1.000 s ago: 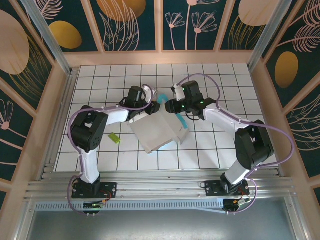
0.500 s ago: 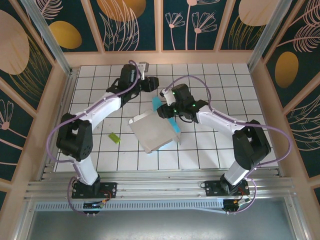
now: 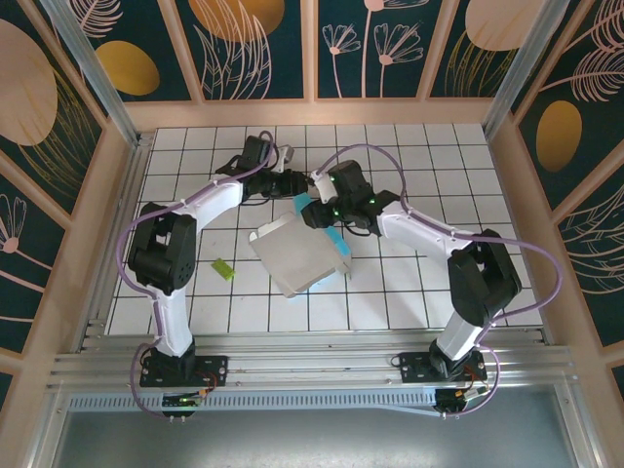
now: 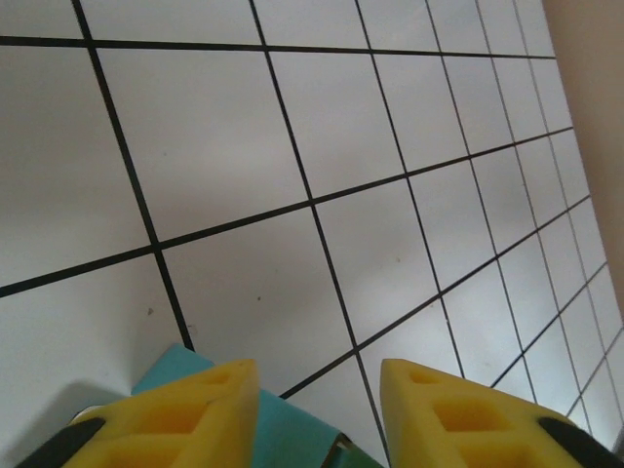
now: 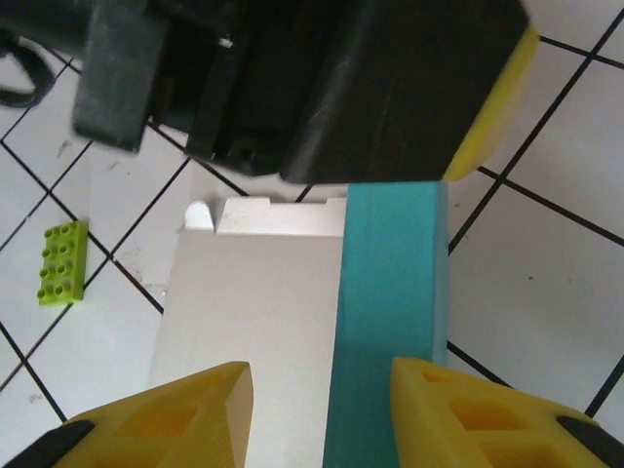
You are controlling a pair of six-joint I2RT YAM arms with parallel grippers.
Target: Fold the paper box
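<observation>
The paper box (image 3: 295,255) is lying near the middle of the white tiled table (image 3: 419,292). Its white inside is facing up, and a turquoise flap (image 5: 388,292) is running along its right side up to the far corner. The right gripper (image 5: 317,414) is hanging over that far right part of the box. Its jaws are standing apart, one yellow fingertip (image 5: 166,414) over the white panel and the other over the flap's outer edge, and they are pinching nothing. The left gripper (image 4: 317,414) is reaching in from the far side, just beside the right one. Its jaws are also spread, and a turquoise edge of the box is showing low in the gap between them. Whether its fingers are touching that edge I cannot tell. A small green brick (image 3: 223,268) is lying on the tiles to the left of the box, apart from it. Patterned dark walls (image 3: 263,44) are enclosing the table.
</observation>
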